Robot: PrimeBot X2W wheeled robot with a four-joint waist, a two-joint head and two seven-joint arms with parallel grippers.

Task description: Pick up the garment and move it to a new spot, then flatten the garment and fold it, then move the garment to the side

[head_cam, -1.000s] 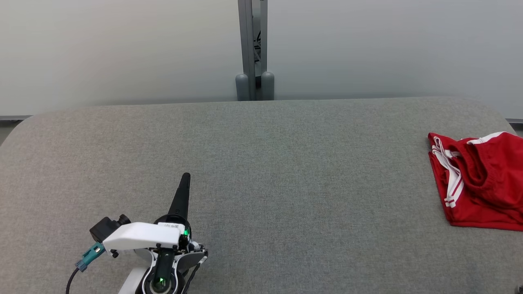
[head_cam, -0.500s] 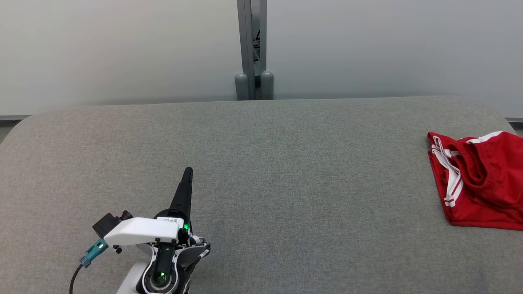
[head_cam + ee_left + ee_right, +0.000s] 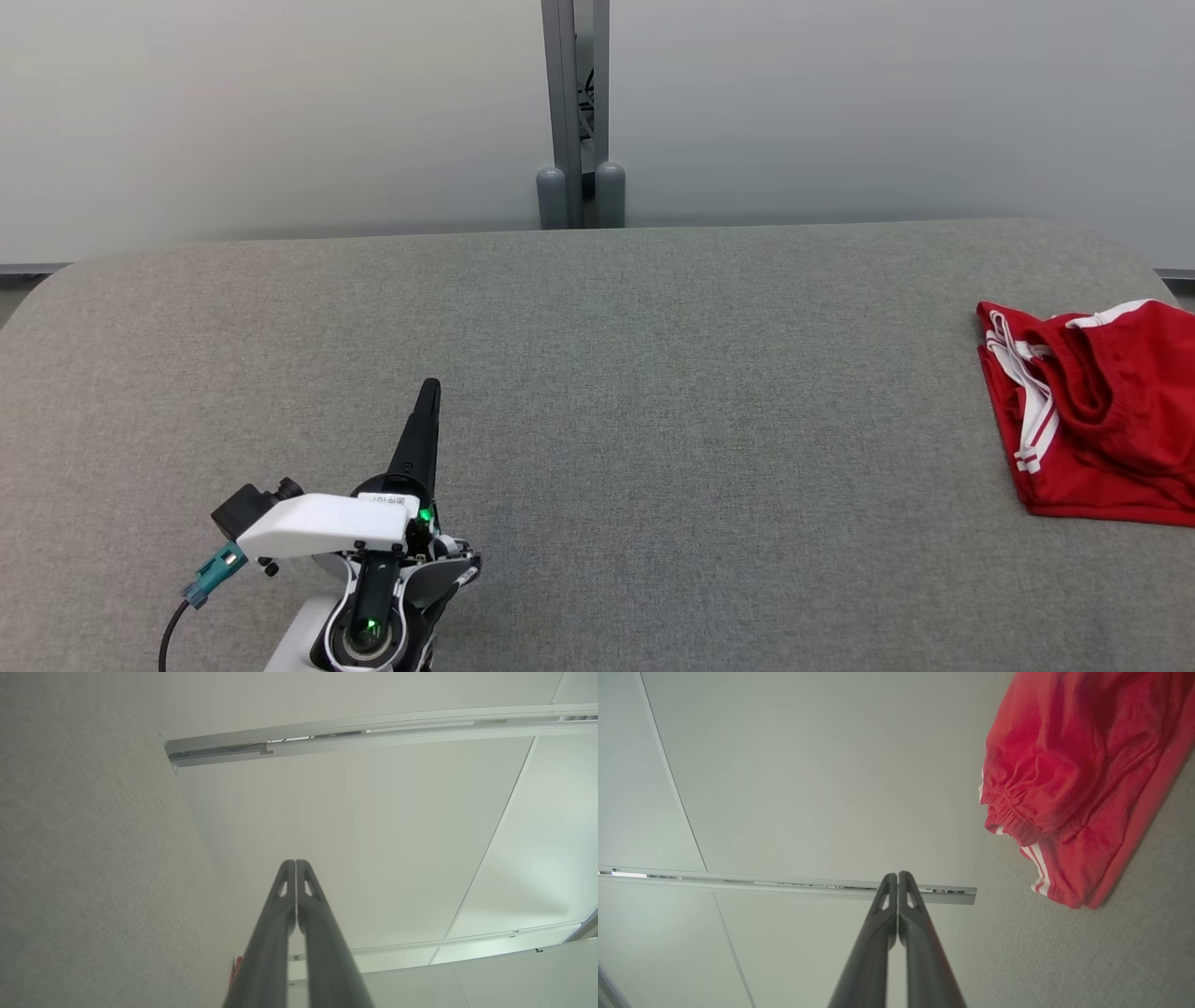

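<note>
Head view: red garment (image 3: pixel 1097 425) crumpled on table (image 3: pixel 653 420), right edge. Left gripper (image 3: pixel 429 390) near left, clenched empty. Right gripper (image 3: pixel 897 876) out of view, also clenched empty.

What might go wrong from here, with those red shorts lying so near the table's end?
1. The red shorts lie bunched at the right end of the table, partly cut off in the head view; a careless nudge might slide them off.
2. The right end effector near them is shut; closed fingers would likely push cloth rather than grasp it.
3. The left end effector, also shut, sits far across the table, so helping means a long reach.
</note>
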